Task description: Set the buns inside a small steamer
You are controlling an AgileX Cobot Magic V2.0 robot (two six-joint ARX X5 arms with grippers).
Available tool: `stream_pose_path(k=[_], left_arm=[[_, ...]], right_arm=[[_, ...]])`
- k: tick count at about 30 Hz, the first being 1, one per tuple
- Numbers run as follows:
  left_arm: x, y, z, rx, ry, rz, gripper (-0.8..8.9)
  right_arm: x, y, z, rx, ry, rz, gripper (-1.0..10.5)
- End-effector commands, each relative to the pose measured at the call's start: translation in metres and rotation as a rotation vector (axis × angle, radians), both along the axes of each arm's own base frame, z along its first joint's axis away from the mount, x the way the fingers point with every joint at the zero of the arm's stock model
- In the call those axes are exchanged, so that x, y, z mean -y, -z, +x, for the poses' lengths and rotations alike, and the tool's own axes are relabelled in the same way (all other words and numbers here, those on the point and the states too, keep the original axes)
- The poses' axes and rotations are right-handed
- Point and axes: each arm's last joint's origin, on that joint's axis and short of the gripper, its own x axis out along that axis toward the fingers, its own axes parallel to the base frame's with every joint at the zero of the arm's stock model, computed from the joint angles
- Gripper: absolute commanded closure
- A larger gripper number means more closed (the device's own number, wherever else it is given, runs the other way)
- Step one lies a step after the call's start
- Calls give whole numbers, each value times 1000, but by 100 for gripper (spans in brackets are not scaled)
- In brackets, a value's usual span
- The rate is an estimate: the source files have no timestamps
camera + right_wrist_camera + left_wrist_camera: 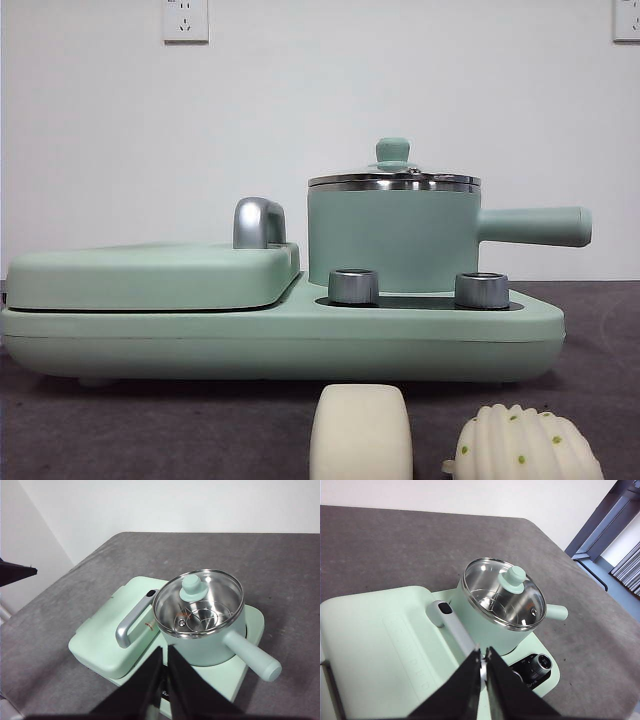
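Two cream-white buns lie on the grey table at the front edge of the front view: a smooth loaf-shaped bun (360, 432) and a ribbed dome bun with green dots (525, 445). Neither shows in the wrist views. Behind them the small steamer (392, 240), a mint-green pot, stands on the right half of the cooker. Its glass lid (502, 592) is on and its side handle (535, 226) points right. My left gripper (483, 654) hovers shut and empty high in front of the cooker. High in front of the steamer (200, 612), my right gripper (164, 651) is also shut and empty.
The flat mint-green griddle lid (150, 275) with its chrome handle (258, 222) fills the cooker's left half. Two steel knobs (353, 286) (481, 290) sit in front of the pot. Grey table (280, 570) surrounds the cooker. The other arm's black tip (15, 572) shows in the right wrist view.
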Motion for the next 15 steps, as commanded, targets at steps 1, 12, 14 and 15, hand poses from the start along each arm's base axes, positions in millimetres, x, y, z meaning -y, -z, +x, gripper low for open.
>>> stream_pose_path(k=[1, 12, 14, 15], left_arm=[[1, -6, 0, 27, 15, 2, 766], [1, -6, 0, 7, 7, -16, 344], [1, -6, 0, -3, 3, -29, 344], [2, -6, 0, -2, 6, -29, 344]], right_arm=[[0, -5, -1, 28, 3, -17, 932], [2, -4, 0, 19, 65, -36, 455], [2, -4, 0, 19, 65, -36, 455], [2, -4, 0, 19, 65, -36, 455]])
